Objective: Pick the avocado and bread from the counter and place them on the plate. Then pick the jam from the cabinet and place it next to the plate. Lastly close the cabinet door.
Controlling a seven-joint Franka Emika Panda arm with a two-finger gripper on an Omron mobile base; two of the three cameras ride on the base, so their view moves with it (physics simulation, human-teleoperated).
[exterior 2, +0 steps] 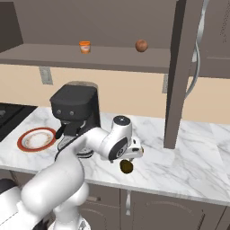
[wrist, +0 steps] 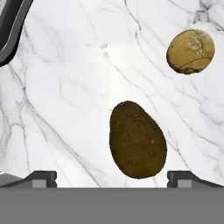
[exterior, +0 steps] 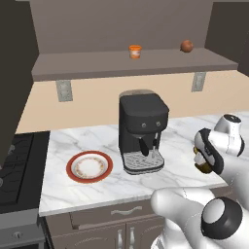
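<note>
I am on the first step, picking the avocado (wrist: 138, 140), with my gripper (wrist: 111, 178) hanging straight above it over the marble tabletop (wrist: 65, 109). In the hand view my two finger tips stand far apart at the bottom, one to each side of the avocado's lower end, so the gripper is released and grasps nothing. The avocado lies between them but a little toward the right tip, its long axis slightly tilted. The bread (wrist: 190, 51) sits on the tabletop beyond it, well apart, so it should not get in my way.

In the right base view the avocado (exterior 2: 127, 166) shows just under my wrist near the front edge of the tabletop. The plate (exterior: 89, 167) waits far to the left, past the coffee machine (exterior: 142, 131), with nothing on it. The jam (exterior: 135, 51) stands on the shelf of the open cabinet (exterior 2: 112, 56), beside a reddish-brown ball (exterior 2: 141, 45).

Next I judge I must drop lower until the tips straddle the avocado's middle, nudge sideways to centre it, then clench and lift, and carry it round the coffee machine to the plate
</note>
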